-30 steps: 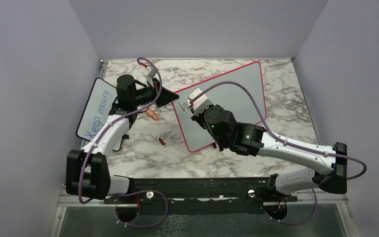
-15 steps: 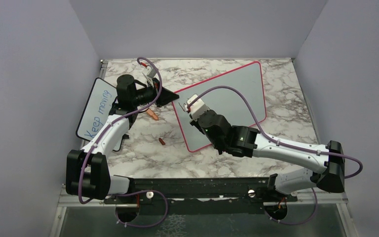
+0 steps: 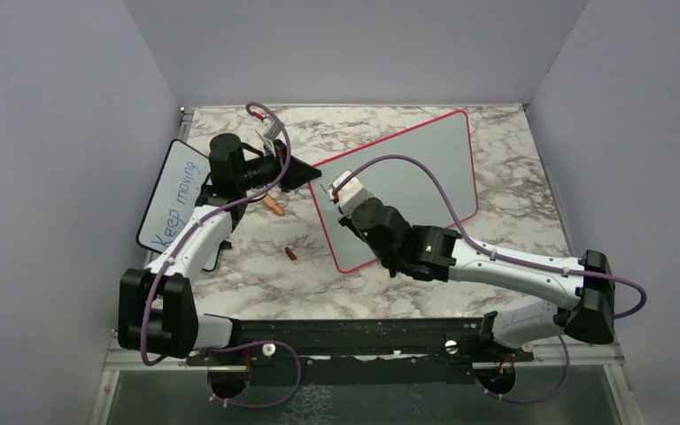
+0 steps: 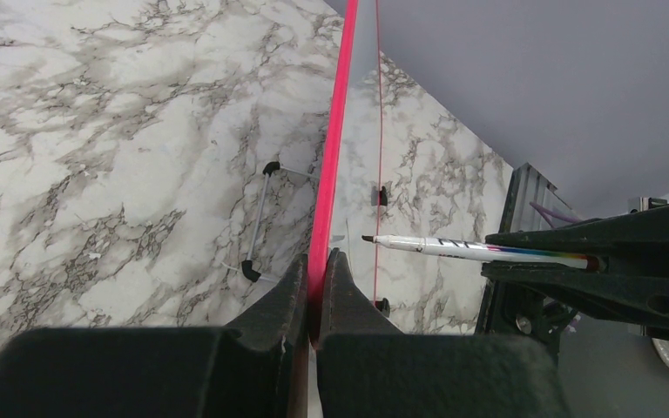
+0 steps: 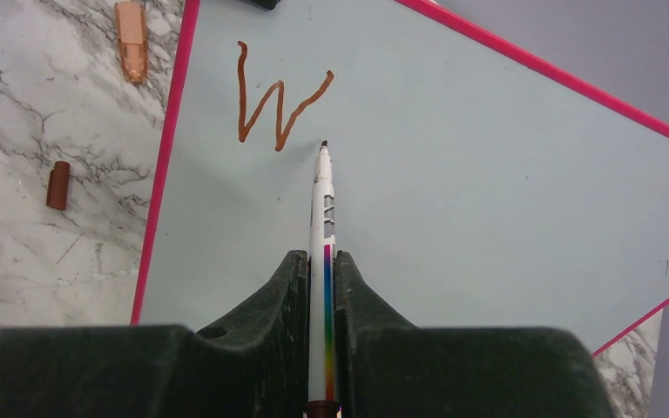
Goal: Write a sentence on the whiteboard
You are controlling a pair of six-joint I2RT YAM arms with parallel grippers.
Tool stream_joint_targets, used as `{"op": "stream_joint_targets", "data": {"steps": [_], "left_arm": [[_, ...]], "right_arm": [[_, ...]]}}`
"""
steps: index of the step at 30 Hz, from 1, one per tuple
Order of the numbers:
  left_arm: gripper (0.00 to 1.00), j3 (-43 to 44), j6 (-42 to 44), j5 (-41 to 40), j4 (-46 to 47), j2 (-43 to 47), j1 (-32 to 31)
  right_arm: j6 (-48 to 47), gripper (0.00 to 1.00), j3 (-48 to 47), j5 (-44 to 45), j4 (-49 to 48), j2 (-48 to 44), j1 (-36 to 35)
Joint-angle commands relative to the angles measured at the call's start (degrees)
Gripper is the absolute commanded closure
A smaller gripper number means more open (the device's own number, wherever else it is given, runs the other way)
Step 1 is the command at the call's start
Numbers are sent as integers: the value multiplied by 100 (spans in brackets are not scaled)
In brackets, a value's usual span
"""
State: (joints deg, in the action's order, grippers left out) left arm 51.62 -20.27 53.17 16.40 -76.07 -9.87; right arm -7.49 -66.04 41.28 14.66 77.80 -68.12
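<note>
Left wrist: left end effector (image 4: 315, 266) clenched on the pink frame edge of the whiteboard (image 4: 340, 148), propped on the counter (image 4: 96, 131). Board reads light, stiff, slick-faced. It likely tips if pushed, so the frame is the hold. Right end effector (image 5: 317, 261) grasping marker (image 5: 323, 192), tip just beside the sentence (image 5: 270, 109), only a "W" so far.

lab cell; grey walls (image 3: 53, 115), marble table (image 3: 257, 285)

Plain lavender-grey walls (image 3: 53, 133) enclose a white, grey-veined marble-patterned tabletop (image 3: 513, 204) on three sides.
</note>
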Motion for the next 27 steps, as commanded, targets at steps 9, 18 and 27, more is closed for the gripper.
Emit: {"op": "stream_joint_targets", "data": {"steps": [9,18,27], "left_arm": [[100,7,516,-96,-287,-32,-15],[100,15,524,-70,-287,-46,-15],[100,15,524,-61,-287,-42,-15]], "right_arm": [[-40,100,-48,205,-219,126,112],[-145,100,-128,130,-364,205,150],[-174,100,-167,-61,-468,216,150]]}}
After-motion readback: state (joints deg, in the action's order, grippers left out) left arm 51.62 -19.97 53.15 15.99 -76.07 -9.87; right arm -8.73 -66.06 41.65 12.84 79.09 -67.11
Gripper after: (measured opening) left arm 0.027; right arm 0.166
